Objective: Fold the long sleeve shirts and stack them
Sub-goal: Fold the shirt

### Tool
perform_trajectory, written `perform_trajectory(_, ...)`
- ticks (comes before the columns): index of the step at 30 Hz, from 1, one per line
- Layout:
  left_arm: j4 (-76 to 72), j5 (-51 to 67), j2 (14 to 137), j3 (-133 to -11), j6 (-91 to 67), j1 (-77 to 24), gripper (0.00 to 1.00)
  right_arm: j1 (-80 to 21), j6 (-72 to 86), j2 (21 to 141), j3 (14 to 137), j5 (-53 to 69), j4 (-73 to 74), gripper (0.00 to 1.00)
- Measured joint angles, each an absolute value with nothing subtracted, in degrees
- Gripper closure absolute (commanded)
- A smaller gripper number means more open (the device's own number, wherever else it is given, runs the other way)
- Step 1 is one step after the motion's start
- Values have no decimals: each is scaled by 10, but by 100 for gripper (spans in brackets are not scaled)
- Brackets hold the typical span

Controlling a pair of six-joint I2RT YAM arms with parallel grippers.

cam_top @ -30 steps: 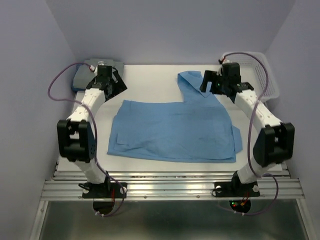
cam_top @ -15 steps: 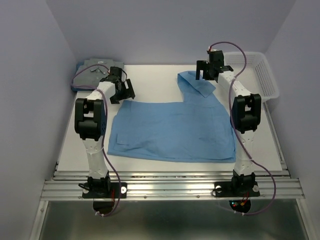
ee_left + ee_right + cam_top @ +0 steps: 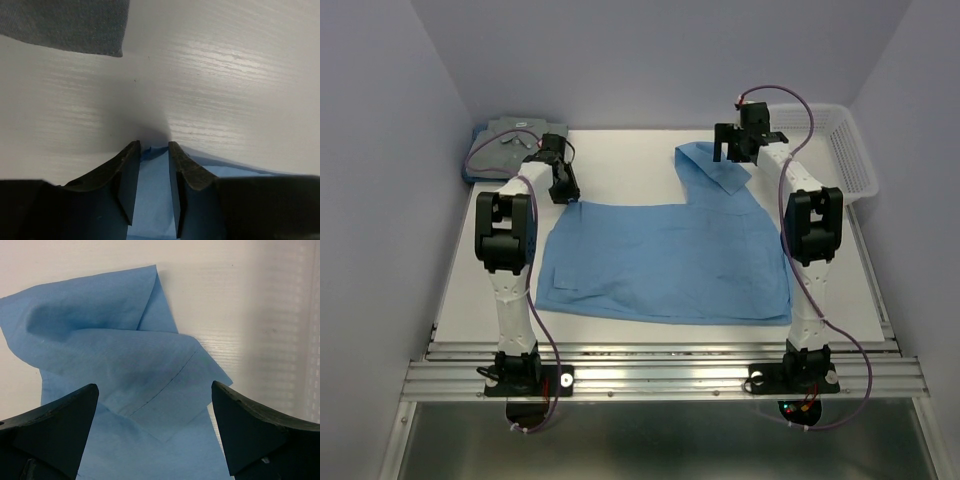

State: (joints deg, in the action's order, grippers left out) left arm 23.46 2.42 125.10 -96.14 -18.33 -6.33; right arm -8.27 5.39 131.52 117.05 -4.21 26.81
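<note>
A light sky-blue long sleeve shirt (image 3: pixel 665 260) lies spread flat on the white table, one sleeve folded back at the far right. A grey-green shirt (image 3: pixel 505 145) lies folded at the far left corner; its edge (image 3: pixel 65 25) shows in the left wrist view. My left gripper (image 3: pixel 563 185) is down at the blue shirt's far left corner. Its jaws (image 3: pixel 152 146) are narrowed but apart, with blue cloth (image 3: pixel 150 200) lying in the gap, slightly rucked at the tips. My right gripper (image 3: pixel 738 145) hangs wide open over the folded sleeve (image 3: pixel 125 365), nothing between its fingers (image 3: pixel 155 390).
A white plastic mesh basket (image 3: pixel 845 150) stands at the far right corner, close to the right arm. Purple walls enclose the table on three sides. Bare white tabletop (image 3: pixel 620 160) lies between the two grippers.
My left gripper dropped down to the blue shirt's far left corner and narrowed its jaws. The right gripper moved back over the sleeve, then held still.
</note>
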Motion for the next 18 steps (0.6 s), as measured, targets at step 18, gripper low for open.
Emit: perform_trajectory(18, 205, -36, 1216, -905, -186, -81, 100, -83, -17, 1315, 1150, -7, 266, 0)
